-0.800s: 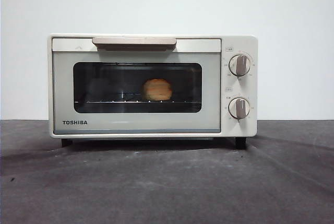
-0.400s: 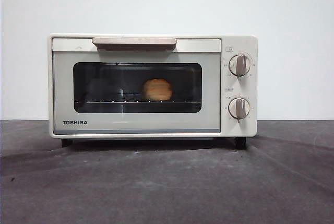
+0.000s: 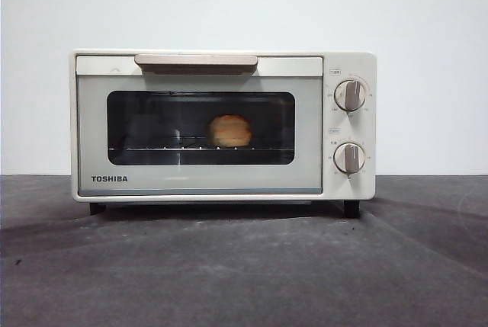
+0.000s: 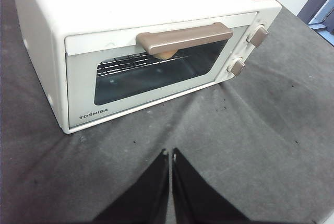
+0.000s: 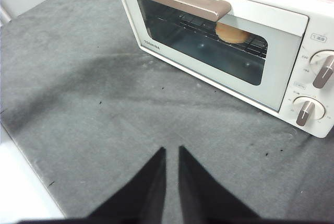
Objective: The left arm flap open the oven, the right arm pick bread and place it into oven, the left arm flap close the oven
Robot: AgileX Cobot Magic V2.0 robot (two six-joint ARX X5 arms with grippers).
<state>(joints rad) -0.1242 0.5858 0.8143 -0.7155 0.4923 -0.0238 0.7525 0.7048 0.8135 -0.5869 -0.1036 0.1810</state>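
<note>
Oven (image 3: 223,125) stands on grey table (image 3: 244,266), door shut. Bread (image 3: 230,130) lies inside on wire rack (image 3: 152,148), behind glass. Left gripper (image 4: 170,154) and right gripper (image 5: 172,151) both empty, jaws nearly together, well apart from oven. All three steps look done; nothing left.

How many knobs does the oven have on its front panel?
2. The upper knob and the lower knob sit one above the other, beside the shut door of the oven.
</note>
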